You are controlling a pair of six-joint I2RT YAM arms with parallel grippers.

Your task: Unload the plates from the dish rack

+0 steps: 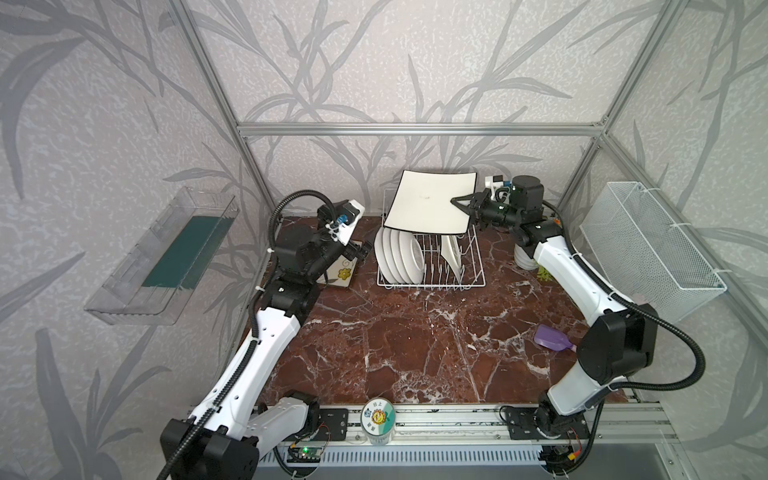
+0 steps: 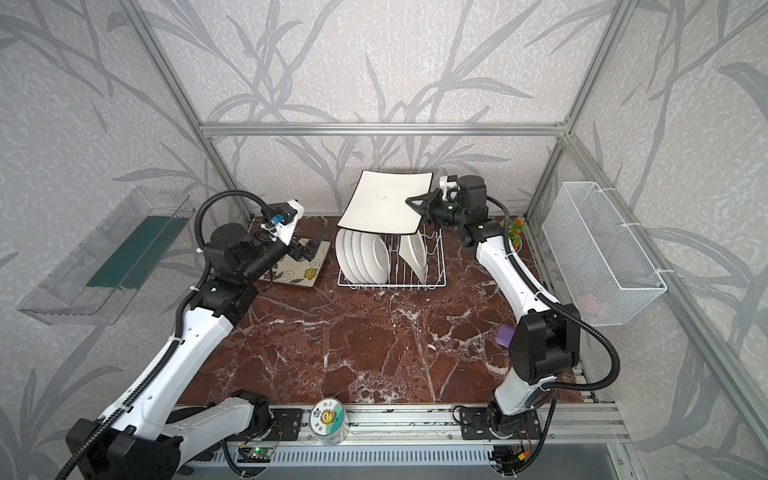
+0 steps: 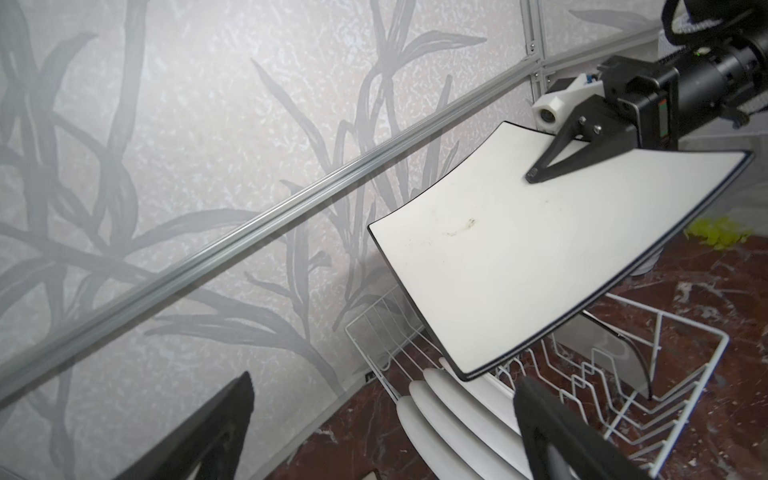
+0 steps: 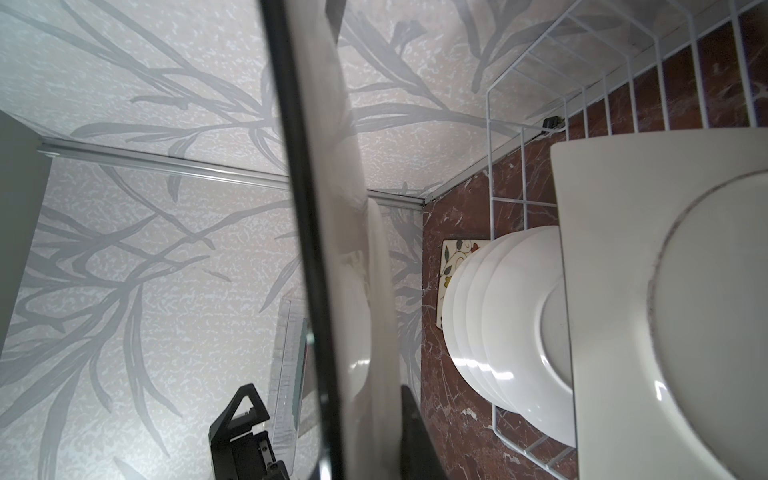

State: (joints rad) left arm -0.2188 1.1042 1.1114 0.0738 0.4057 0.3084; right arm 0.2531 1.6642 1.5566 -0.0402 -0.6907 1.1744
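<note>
My right gripper [image 1: 457, 202] [image 2: 409, 202] is shut on a square cream plate with a black rim [image 1: 430, 203] [image 3: 519, 249]. It holds the plate tilted in the air above the white dish rack [image 1: 469, 283] [image 2: 432, 284]. Several round white plates [image 1: 399, 257] [image 4: 498, 324] stand on edge in the rack's left half. Another square plate [image 1: 451, 255] [image 4: 665, 291] leans in its right half. My left gripper [image 1: 360, 251] [image 3: 384, 386] is open and empty, left of the rack, above a floral square plate [image 1: 343, 272] lying on the table.
A clear plastic tray [image 1: 166, 257] hangs on the left wall and a white mesh basket [image 1: 648, 249] on the right wall. A purple scoop [image 1: 552, 337] lies near the right arm. A white stack [image 1: 524, 259] sits behind that arm. A round tin [image 1: 377, 419] stands at the front rail.
</note>
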